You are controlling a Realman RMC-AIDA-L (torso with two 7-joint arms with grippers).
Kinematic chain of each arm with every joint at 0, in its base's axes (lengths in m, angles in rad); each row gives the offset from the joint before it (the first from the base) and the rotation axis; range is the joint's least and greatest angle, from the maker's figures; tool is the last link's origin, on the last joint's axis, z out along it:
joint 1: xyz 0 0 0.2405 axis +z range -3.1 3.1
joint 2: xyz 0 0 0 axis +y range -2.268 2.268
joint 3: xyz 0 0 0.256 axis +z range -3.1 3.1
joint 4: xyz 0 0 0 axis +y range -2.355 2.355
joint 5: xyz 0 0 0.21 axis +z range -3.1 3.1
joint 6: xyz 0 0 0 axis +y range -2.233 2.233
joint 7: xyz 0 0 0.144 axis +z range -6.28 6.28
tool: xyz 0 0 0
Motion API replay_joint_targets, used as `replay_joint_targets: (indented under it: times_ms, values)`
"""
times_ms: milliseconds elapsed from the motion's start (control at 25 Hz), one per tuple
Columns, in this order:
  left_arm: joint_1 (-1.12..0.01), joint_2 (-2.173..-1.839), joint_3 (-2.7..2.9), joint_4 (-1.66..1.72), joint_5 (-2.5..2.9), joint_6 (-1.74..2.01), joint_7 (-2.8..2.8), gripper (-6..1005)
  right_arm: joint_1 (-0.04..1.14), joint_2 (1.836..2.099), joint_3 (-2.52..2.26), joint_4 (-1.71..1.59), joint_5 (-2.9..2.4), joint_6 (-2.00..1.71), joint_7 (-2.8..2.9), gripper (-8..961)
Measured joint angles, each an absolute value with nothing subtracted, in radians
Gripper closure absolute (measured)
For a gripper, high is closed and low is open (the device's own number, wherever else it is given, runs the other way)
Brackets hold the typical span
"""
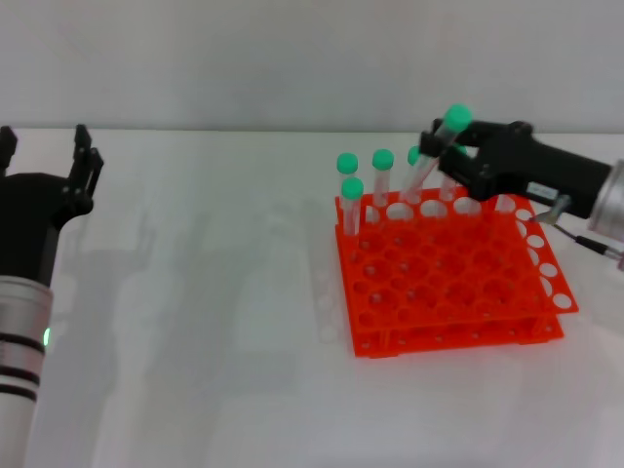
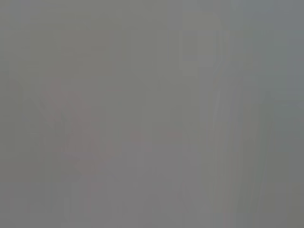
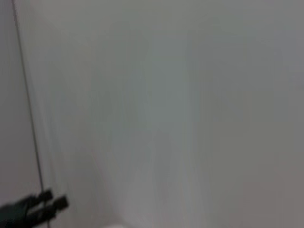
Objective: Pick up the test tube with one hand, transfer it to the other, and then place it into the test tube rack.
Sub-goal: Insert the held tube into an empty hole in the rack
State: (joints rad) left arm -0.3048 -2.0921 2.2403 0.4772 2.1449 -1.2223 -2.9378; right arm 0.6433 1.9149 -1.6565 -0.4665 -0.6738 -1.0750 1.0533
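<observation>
Orange plastic stands out on my head view: the test tube rack [image 1: 444, 278] sits on the white tabletop [image 1: 214, 322], right of centre, its top plate pierced with rows of round holes. From the far right, my right arm reaches in over the rack's back edge. Its black pincer, the right pincer [image 1: 441, 148], is pinching the test tube [image 1: 433, 156], a clear slender tube with a round green cap. The tube is tilted, its cap up and leaning toward the right, its lower end pointing down toward the holes along the back row of the rack. I cannot tell whether the tip has entered a hole.

Five other green-capped tubes [image 1: 381, 180] stand in the rack's back left and middle part, close together; one of them is partly hidden behind the held tube.

My left arm is at the far left edge of the head view, well apart from the rack. Its left pincer [image 1: 49, 161] points away from me, black fingers spread with a clear gap between them, holding nothing.

The left wrist view gives me only a grey blur. The right wrist view shows pale blurred surface and a small dark shape in one corner that I cannot identify.
</observation>
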Motion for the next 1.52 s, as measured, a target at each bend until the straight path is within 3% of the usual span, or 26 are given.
replay_joint_targets:
  times_ms: [280,760,1160,1520]
  values:
    - [-0.333,-2.093,2.260,0.466,2.103,-1.192,-2.975,194,0.673,1.944,-1.655,-0.470,-0.740,-1.026,1.053,696]
    - [-0.301,-2.088,2.250,0.436,2.060,-1.194,-2.999,192,0.652,1.939,-1.615,-0.490,-0.753,-1.024,1.058,688]
    - [-0.319,-2.086,2.249,0.436,2.047,-1.196,-2.997,190,0.652,1.921,-1.617,-0.490,-0.774,-1.027,1.057,681]
    - [-0.330,-2.086,2.249,0.433,2.035,-1.189,-2.999,188,0.675,1.957,-1.615,-0.495,-0.849,-0.978,1.054,674]
